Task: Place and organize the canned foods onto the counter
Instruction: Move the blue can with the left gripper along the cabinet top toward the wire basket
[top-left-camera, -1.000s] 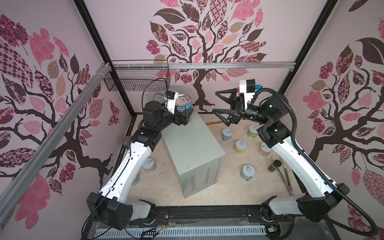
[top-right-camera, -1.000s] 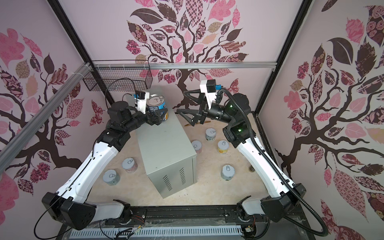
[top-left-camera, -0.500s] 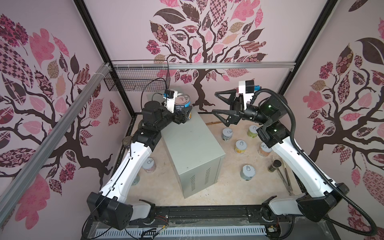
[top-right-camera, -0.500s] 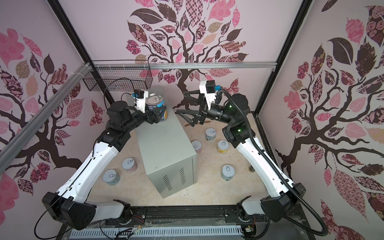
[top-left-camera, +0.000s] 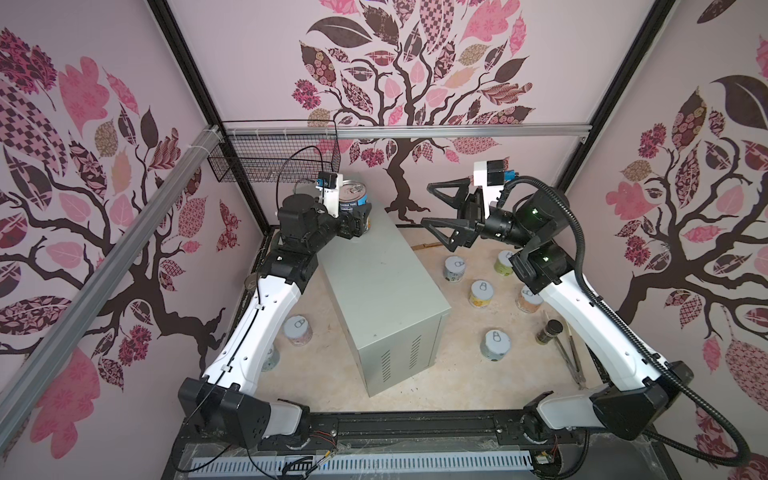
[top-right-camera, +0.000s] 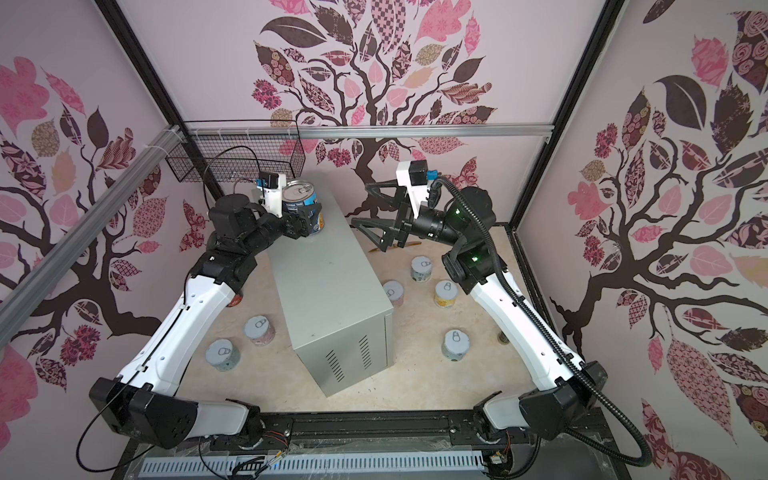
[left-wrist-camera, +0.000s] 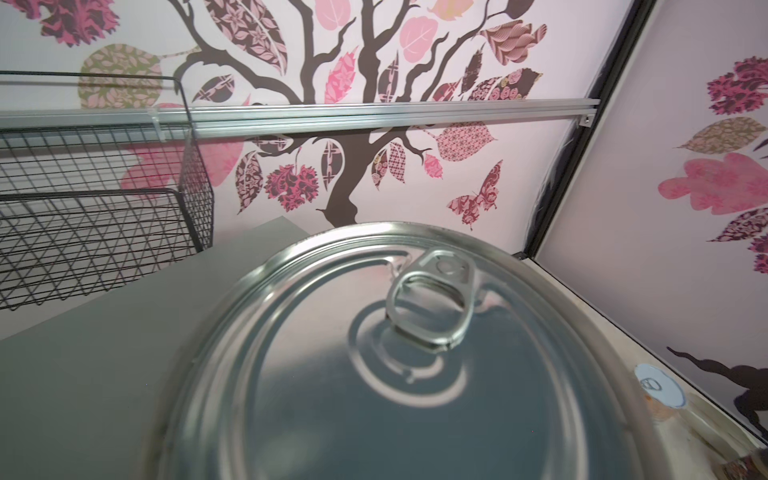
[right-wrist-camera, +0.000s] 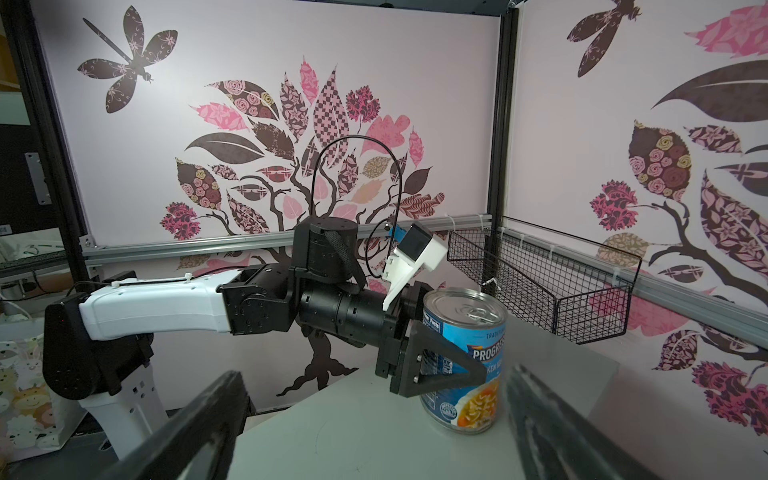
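the job is only just getting going: one tall blue-labelled tin with a shiny metal pull-tab lid (right-wrist-camera: 465, 309) is standing upright at the far end of the long light-grey metal box-shaped counter (top-left-camera: 374, 282), and nothing else is sitting on that flat top. the left gripper (top-left-camera: 360, 220) is reaching in from the side and its jaws are looking clamped on the tin's sides, one finger lying flat across the label in the right wrist view, so i am judging this tin as still being moved to its place and not yet let go; its base is appearing to rest on the top, though i cannot tell for certain. the right gripper (top-left-camera: 426, 203) is hanging in the air beside the counter's far end, jaws spread wide apart with nothing between them. the short tins with white pull-tab lids and pastel labels (top-left-camera: 495, 343) are all waiting on the beige floor (top-left-camera: 436, 382): six are standing right of the counter, two left of it by the left arm. a small dark cylinder (top-left-camera: 550, 330) is also standing on the right; i cannot tell whether it is a tin. each of these is needing a pick, a lift and a tidy spot on top.
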